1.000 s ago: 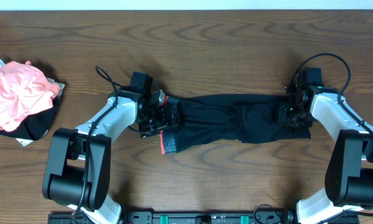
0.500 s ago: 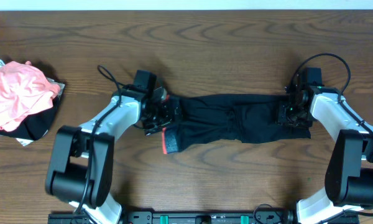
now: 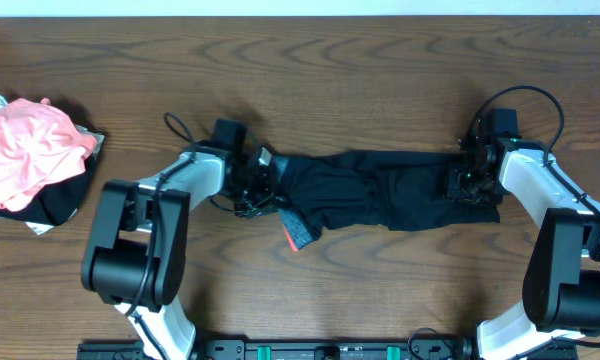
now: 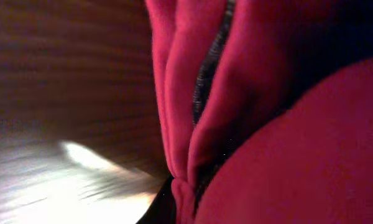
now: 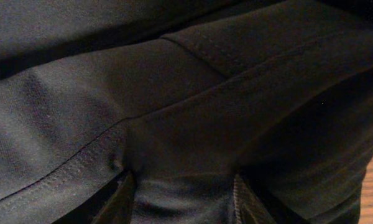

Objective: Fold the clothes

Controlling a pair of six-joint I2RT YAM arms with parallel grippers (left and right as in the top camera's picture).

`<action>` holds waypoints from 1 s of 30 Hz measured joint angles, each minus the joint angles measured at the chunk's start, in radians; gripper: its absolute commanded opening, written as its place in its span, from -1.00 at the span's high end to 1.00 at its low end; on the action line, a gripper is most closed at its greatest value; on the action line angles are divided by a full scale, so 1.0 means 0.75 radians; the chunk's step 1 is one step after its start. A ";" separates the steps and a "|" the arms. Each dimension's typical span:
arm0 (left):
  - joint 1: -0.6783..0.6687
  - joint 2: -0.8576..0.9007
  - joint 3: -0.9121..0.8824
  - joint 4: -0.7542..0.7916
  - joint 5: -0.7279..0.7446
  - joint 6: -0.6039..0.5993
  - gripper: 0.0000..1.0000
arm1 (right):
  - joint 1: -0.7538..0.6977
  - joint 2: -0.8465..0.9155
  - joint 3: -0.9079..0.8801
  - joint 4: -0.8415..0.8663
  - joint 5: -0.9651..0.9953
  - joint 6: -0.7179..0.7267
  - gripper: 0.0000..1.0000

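Note:
A long black garment (image 3: 380, 190) lies stretched across the middle of the wooden table (image 3: 330, 70). Its red-lined band (image 3: 298, 232) hangs off the lower left edge. My left gripper (image 3: 265, 182) is at the garment's left end, shut on the cloth. In the left wrist view bunched red fabric (image 4: 286, 124) fills the right of the frame and hides the fingers. My right gripper (image 3: 467, 185) is at the garment's right end. In the right wrist view a fold of black cloth (image 5: 174, 93) sits between its fingers (image 5: 123, 198), which are part open around it.
A crumpled pile of pink and black clothes (image 3: 25, 160) lies at the table's left edge. Both arm bases stand at the near edge, and a cable loops above each wrist.
My left gripper has gone from open to shut on the garment's left end. The red band has swung to the right. The right arm has not moved.

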 measured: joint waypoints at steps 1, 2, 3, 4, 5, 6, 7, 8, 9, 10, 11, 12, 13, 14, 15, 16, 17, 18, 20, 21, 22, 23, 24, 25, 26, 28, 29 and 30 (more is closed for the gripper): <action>0.023 -0.013 -0.006 -0.017 -0.020 0.008 0.89 | 0.000 0.000 0.000 -0.001 -0.001 0.000 0.02; 0.042 -0.026 -0.011 -0.033 -0.037 0.016 0.89 | 0.000 0.000 0.000 -0.002 -0.005 0.000 0.01; 0.060 -0.041 -0.016 -0.049 -0.057 0.026 0.88 | 0.000 0.000 0.000 -0.004 -0.010 0.000 0.01; 0.080 -0.060 -0.021 -0.063 -0.079 0.035 0.88 | 0.000 0.000 0.000 -0.005 -0.018 0.000 0.01; 0.098 -0.082 -0.026 -0.075 -0.101 0.042 0.88 | 0.001 0.000 0.000 -0.007 -0.026 0.000 0.01; 0.113 -0.106 -0.030 -0.087 -0.125 0.050 0.88 | 0.001 0.000 0.000 -0.008 -0.035 0.000 0.01; 0.126 -0.135 -0.032 -0.102 -0.155 0.059 0.88 | 0.001 0.000 0.000 -0.009 -0.043 0.000 0.00; 0.133 -0.154 -0.032 -0.107 -0.174 0.064 0.88 | 0.002 0.000 0.000 -0.011 -0.052 0.000 -0.01; 0.139 -0.175 -0.032 -0.111 -0.199 0.069 0.87 | 0.002 0.000 0.000 -0.012 -0.058 0.000 -0.02; 0.146 -0.195 -0.032 -0.117 -0.226 0.072 0.88 | 0.003 0.000 0.000 -0.012 -0.064 0.000 -0.04; 0.153 -0.212 -0.032 -0.126 -0.252 0.074 0.88 | 0.003 0.000 0.000 -0.013 -0.073 0.000 -0.05; 0.160 -0.226 -0.032 -0.136 -0.276 0.076 0.88 | 0.003 0.000 0.000 -0.013 -0.080 0.000 -0.06; 0.169 -0.240 -0.032 -0.144 -0.299 0.080 0.88 | 0.003 0.000 0.000 -0.013 -0.090 0.000 -0.06; 0.178 -0.248 -0.032 -0.150 -0.316 0.086 0.88 | 0.003 0.000 0.000 -0.016 -0.106 0.001 -0.07; 0.191 -0.258 -0.032 -0.155 -0.333 0.097 0.88 | 0.003 0.000 0.003 -0.021 -0.126 0.001 -0.08; 0.203 -0.265 -0.032 -0.159 -0.344 0.101 0.89 | 0.003 0.000 0.006 -0.028 -0.141 0.001 -0.08; 0.217 -0.272 -0.032 -0.164 -0.358 0.106 0.88 | 0.003 0.000 0.012 -0.035 -0.155 0.000 -0.08; 0.229 -0.278 -0.032 -0.167 -0.371 0.110 0.88 | 0.003 0.000 0.018 -0.042 -0.163 0.000 -0.11; 0.260 -0.288 -0.032 -0.172 -0.400 0.129 0.88 | 0.003 -0.001 0.035 -0.058 -0.167 0.000 -0.12; 0.277 -0.292 -0.032 -0.174 -0.420 0.135 0.88 | 0.003 -0.002 0.046 -0.066 -0.163 0.000 -0.13; 0.291 -0.293 -0.032 -0.175 -0.439 0.140 0.88 | 0.002 -0.003 0.062 -0.078 -0.164 -0.001 -0.16; 0.307 -0.293 -0.032 -0.179 -0.455 0.147 0.88 | 0.001 -0.006 0.077 -0.087 -0.164 -0.001 -0.18; 0.323 -0.293 -0.032 -0.183 -0.471 0.157 0.88 | 0.001 -0.017 0.099 -0.097 -0.168 -0.002 -0.19; 0.334 -0.293 -0.032 -0.186 -0.482 0.164 0.88 | 0.001 -0.030 0.115 -0.100 -0.172 -0.001 -0.20; 0.342 -0.294 -0.032 -0.190 -0.494 0.169 0.88 | 0.001 -0.049 0.133 -0.103 -0.176 -0.001 -0.21; 0.349 -0.294 -0.032 -0.200 -0.515 0.180 0.88 | 0.001 -0.097 0.171 -0.107 -0.185 -0.002 -0.25; 0.350 -0.294 -0.032 -0.208 -0.524 0.189 0.88 | 0.001 -0.117 0.184 -0.107 -0.186 -0.001 -0.26; 0.353 -0.294 -0.032 -0.215 -0.540 0.201 0.87 | 0.001 -0.140 0.197 -0.107 -0.190 -0.001 -0.28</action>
